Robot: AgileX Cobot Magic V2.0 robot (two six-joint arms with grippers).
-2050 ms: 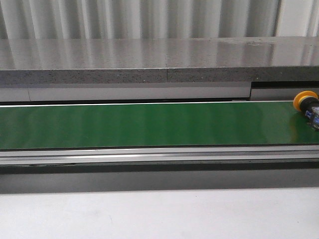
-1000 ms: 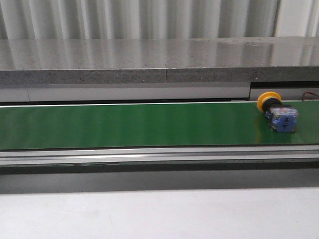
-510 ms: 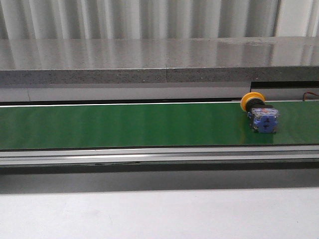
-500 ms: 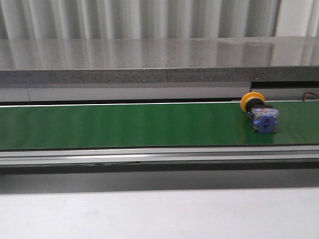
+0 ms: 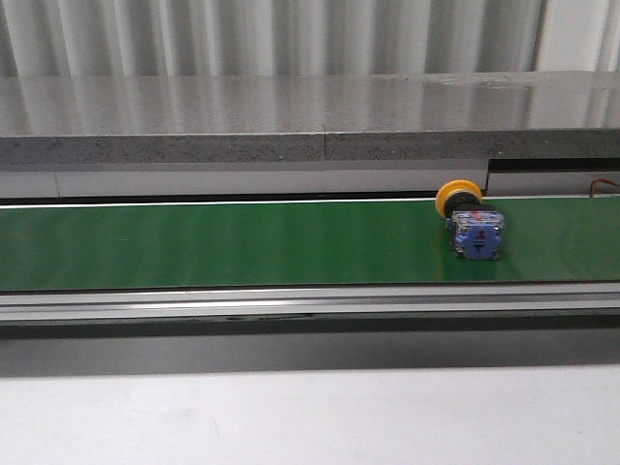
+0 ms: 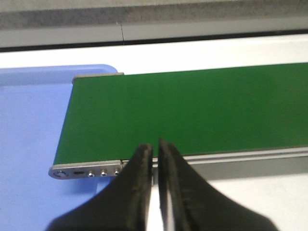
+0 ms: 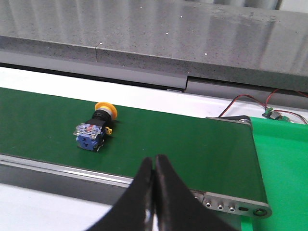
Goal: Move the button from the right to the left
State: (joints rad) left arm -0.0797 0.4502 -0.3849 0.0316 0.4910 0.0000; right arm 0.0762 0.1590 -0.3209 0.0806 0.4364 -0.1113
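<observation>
The button (image 5: pixel 471 221) lies on its side on the green belt (image 5: pixel 242 242), right of the middle, its yellow-orange cap toward the back and its blue block toward the front. It also shows in the right wrist view (image 7: pixel 96 128). My right gripper (image 7: pixel 154 161) is shut and empty, over the belt's front rail near its right end, apart from the button. My left gripper (image 6: pixel 155 149) is shut and empty, over the front rail near the belt's left end. Neither gripper shows in the front view.
A grey stone ledge (image 5: pixel 310 116) runs behind the belt. A blue tray (image 6: pixel 29 144) sits past the belt's left end. A green surface (image 7: pixel 284 163) and red-black wires (image 7: pixel 250 103) lie past the right end. A pale tabletop (image 5: pixel 310 417) lies in front.
The button has travelled left along the belt, from the right edge of the front view to right of the middle.
</observation>
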